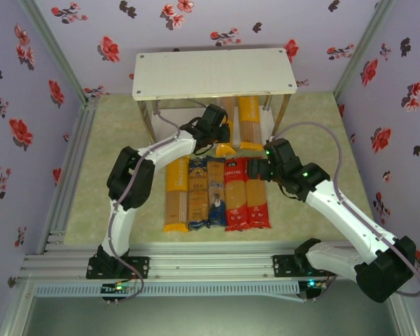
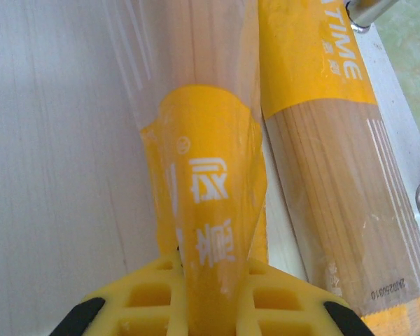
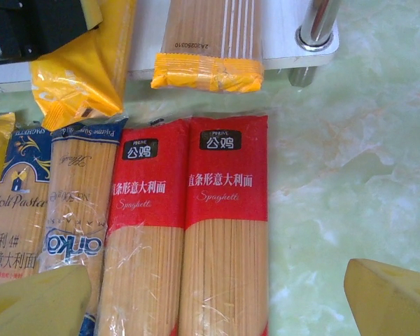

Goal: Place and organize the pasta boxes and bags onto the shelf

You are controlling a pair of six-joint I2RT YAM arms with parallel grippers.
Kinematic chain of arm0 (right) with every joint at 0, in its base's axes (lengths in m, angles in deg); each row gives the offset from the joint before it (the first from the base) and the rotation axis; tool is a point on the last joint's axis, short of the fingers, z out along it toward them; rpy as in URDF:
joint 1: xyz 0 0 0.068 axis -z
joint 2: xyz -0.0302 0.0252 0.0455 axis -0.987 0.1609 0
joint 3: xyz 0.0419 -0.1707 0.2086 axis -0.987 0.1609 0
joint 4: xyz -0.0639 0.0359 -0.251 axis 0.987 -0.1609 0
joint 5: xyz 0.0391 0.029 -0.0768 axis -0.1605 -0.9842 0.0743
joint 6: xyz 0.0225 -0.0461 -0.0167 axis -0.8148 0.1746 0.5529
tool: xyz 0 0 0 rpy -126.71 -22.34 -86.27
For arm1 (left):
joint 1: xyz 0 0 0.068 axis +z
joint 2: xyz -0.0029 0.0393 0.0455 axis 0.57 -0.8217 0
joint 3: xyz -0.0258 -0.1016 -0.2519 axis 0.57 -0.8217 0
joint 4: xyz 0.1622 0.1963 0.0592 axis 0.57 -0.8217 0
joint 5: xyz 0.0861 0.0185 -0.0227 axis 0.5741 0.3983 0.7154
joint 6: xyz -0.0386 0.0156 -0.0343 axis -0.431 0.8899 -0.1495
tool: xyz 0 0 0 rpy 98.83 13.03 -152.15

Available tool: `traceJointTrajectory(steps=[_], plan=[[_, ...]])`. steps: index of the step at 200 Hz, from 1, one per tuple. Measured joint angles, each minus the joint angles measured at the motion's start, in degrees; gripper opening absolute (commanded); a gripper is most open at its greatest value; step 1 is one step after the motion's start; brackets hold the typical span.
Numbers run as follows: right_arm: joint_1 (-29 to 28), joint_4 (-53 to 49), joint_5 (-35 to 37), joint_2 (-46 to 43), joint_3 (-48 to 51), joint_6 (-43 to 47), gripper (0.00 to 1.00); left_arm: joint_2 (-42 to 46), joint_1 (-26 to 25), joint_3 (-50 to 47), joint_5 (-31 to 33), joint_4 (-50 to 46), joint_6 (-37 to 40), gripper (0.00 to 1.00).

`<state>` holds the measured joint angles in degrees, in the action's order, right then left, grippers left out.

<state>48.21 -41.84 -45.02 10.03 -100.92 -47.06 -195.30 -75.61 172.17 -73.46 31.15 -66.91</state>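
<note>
Left wrist view: the left hand (image 2: pixel 210 274) grips a crinkly, yellow-ended spaghetti bag (image 2: pixel 204 147); the right hand (image 3: pixel 211 301) gapes open

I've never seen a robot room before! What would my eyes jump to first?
Probably the two red packs shining at the right end of the row on the green table. Next, the left tool pinching a yellow pack over the lower board of the white shelf, beside a second yellow pack lying there.
</note>
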Motion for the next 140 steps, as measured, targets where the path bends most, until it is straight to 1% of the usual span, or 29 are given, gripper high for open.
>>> traceJointTrajectory(steps=[14, 40, 47, 50, 66, 78, 105, 123, 140], plan=[[0.11, 0.0, -0.11, 0.0, 0.0, 0.02, 0.94, -0.33, 0.0, 0.5, -0.04, -0.02, -0.39, 0.0], [0.31, 0.02, -0.46, 0.0, 0.0, 0.02, 0.94, -0.46, 0.0, 0.59, -0.28, -0.04, -0.96, 0.2], [0.33, 0.0, -0.5, 0.0, 0.0, 0.02, 0.94, -0.52, 0.0, 0.59, -0.37, -0.02, -1.27, 0.27], [0.35, 0.02, -0.59, 0.0, 0.0, 0.02, 0.94, -0.57, 0.0, 0.59, -0.39, -0.02, -1.22, 0.29], [0.37, 0.02, -0.68, -0.09, 0.0, 0.0, 0.94, -0.96, 0.0, 0.61, -0.39, 0.17, -1.75, 0.32], [0.42, 0.02, -0.72, -0.33, 0.0, 0.0, 0.94, -1.09, 0.0, 0.59, -0.42, 0.42, -1.64, 0.38], [0.42, 0.02, -0.83, -1.11, 0.0, 0.0, 0.94, -1.09, 0.0, 0.61, -0.85, 2.82, -1.92, 0.42], [0.46, 0.02, -0.85, -1.4, 0.0, 0.0, 0.94, -1.09, 0.0, 0.61, -1.46, 4.33, -2.34, 0.52], [0.57, 0.02, -0.85, -1.44, 0.0, -0.02, 0.94, -1.09, 0.0, 0.37, -2.32, 6.1, -3.02, 0.54]])
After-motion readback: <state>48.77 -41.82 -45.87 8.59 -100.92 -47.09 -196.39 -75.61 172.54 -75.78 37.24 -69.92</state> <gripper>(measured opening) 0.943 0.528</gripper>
